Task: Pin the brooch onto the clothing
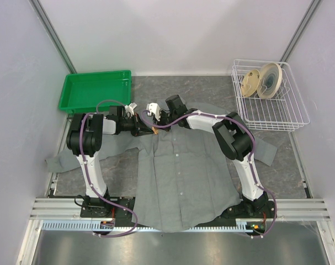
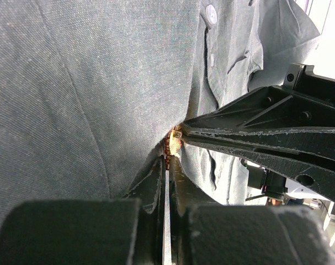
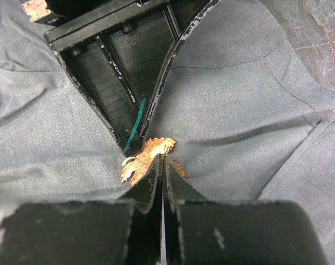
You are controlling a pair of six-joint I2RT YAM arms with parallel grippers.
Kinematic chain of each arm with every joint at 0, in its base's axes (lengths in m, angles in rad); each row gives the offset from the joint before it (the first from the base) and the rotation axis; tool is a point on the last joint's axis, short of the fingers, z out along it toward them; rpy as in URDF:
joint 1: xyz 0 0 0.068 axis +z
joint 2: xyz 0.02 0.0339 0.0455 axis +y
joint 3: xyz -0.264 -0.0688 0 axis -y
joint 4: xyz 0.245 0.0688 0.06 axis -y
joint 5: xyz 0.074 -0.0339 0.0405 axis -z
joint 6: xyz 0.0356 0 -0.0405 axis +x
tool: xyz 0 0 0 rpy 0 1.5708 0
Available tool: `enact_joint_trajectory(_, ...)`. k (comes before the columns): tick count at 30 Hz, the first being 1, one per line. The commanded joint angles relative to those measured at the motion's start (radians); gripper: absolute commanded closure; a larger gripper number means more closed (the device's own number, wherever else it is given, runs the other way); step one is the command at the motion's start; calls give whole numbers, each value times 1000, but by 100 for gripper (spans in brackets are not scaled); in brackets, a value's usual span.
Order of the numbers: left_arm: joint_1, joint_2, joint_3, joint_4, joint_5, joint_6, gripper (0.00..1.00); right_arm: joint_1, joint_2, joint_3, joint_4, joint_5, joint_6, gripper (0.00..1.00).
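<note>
The grey shirt [image 1: 184,176] lies spread flat on the table, collar at the far end. The small orange brooch [image 1: 155,131] sits at the shirt's left shoulder beside the collar. My left gripper [image 1: 149,131] and right gripper [image 1: 157,128] meet tip to tip there. In the left wrist view the left gripper [image 2: 168,161] is shut with the brooch [image 2: 174,142] at its tips, against the shirt fabric [image 2: 90,83]. In the right wrist view the right gripper [image 3: 163,160] is shut on the brooch [image 3: 144,157], which lies on the shirt [image 3: 239,110]. The left fingers [image 3: 112,77] reach in from the side.
A green tray [image 1: 95,91] stands at the back left. A white wire rack [image 1: 269,113] with plates stands at the back right. The shirt's sleeves spread to both sides and its hem hangs over the near rail.
</note>
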Motion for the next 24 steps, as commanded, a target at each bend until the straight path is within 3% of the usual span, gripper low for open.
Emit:
enact_joint_trajectory(1, -7, 8, 18, -9, 16, 49, 98, -8, 10, 16, -6, 60, 21, 100)
enact_joint_trajectory(24, -7, 11, 22, -10, 16, 47, 98, -42, -72, -103, 195, 39, 127, 100)
